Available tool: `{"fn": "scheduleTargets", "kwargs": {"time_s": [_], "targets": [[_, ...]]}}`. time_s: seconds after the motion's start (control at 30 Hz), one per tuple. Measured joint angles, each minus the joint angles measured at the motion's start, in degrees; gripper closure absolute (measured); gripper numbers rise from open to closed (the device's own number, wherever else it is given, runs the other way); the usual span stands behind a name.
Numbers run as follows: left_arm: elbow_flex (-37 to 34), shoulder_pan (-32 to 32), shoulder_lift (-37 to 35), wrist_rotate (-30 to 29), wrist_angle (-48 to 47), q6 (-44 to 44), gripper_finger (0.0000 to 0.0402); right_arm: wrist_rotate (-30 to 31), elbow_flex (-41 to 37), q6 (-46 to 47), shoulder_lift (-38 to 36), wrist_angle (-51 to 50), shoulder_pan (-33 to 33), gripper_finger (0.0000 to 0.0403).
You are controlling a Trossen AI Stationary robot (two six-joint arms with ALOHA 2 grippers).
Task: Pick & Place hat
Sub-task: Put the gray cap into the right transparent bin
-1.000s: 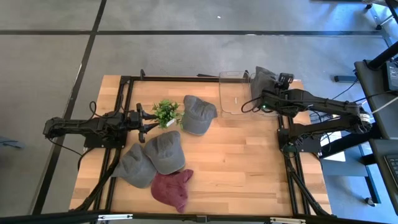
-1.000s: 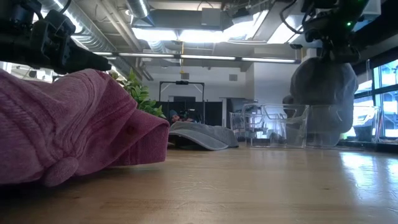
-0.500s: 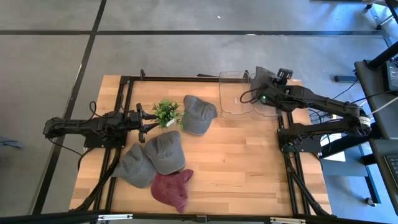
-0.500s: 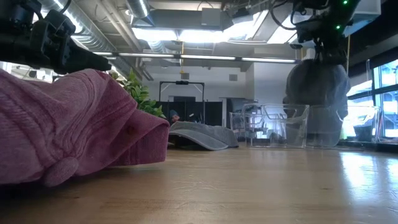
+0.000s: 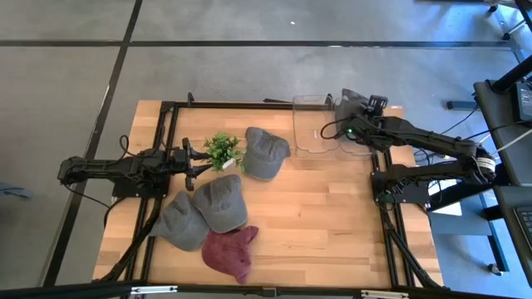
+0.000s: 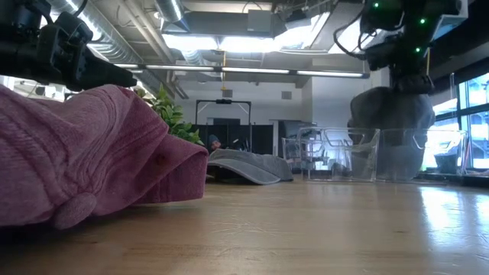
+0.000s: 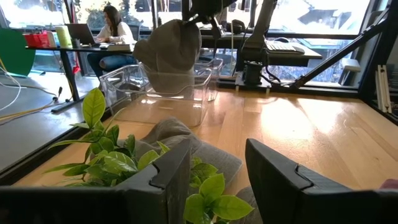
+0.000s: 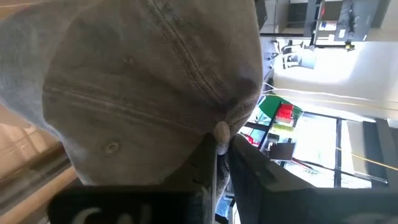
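Note:
My right gripper (image 5: pixel 359 124) is shut on a grey cap (image 5: pixel 349 103) over the clear plastic bin (image 5: pixel 314 126) at the table's far right. In the low view the cap (image 6: pixel 391 126) hangs under the gripper (image 6: pixel 409 76), its lower part behind the bin's clear wall (image 6: pixel 359 156). The left wrist view shows the same cap (image 7: pixel 171 53) above the bin (image 7: pixel 163 93). My left gripper (image 5: pixel 199 164) waits open on the left, next to the small plant (image 5: pixel 221 149). My right gripper pinches the cap's crown beside its top button (image 8: pixel 219 130) between the two fingers (image 8: pixel 252 171), coming from above. The cap hangs below the fingers with its crown bulging out; its lower part is down inside the bin.
Two grey caps (image 5: pixel 266 152) (image 5: pixel 220 202) lie on the table, with a third grey one (image 5: pixel 179 221) and a maroon cap (image 5: pixel 231 252) nearer the front edge. The maroon cap (image 6: pixel 84 156) fills the low view's left. A person sits at a desk (image 7: pixel 115 28) beyond the table.
My right gripper has carried the grey cap a little toward the table's left and far edge and then downward. The cap now hangs lower, with its bottom sunk into the clear bin. The hold has stayed shut.

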Motion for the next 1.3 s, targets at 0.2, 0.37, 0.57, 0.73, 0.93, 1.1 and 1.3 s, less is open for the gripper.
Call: {"fn": "scheduleTargets", "kwargs": {"time_s": [0.2,0.37,0.57,0.73,0.93,1.1,1.3], "targets": [[0.00,0.00,0.02,-0.02,0.00,-0.02,0.0253,0.29,-1.54,-0.04,0.02,0.96,0.00,0.0351],[-0.02,0.00,0.00,-0.02,0.00,0.00,0.0253,1.01,-1.54,-0.82,0.00,1.64,0.02,0.0321],[0.00,0.00,0.00,-0.02,-0.02,0.00,0.0253,3.18,-1.54,-1.48,0.00,1.59,0.02,0.0259],[-0.02,0.00,0.02,-0.02,0.00,-0.01,0.0253,7.46,-1.39,-1.49,0.00,1.36,0.02,0.0209],[0.00,0.00,0.00,-0.02,0.00,-0.05,0.0253,9.29,3.32,-1.51,0.00,0.71,0.02,0.0193],[-0.02,-0.01,0.01,-0.02,-0.01,-0.24,0.0253,5.89,12.32,0.61,0.00,0.75,0.07,0.0198],[-0.02,0.00,0.01,-0.01,0.00,-1.70,0.0253,-13.77,23.31,9.36,-0.02,0.92,0.08,0.0201]]}}
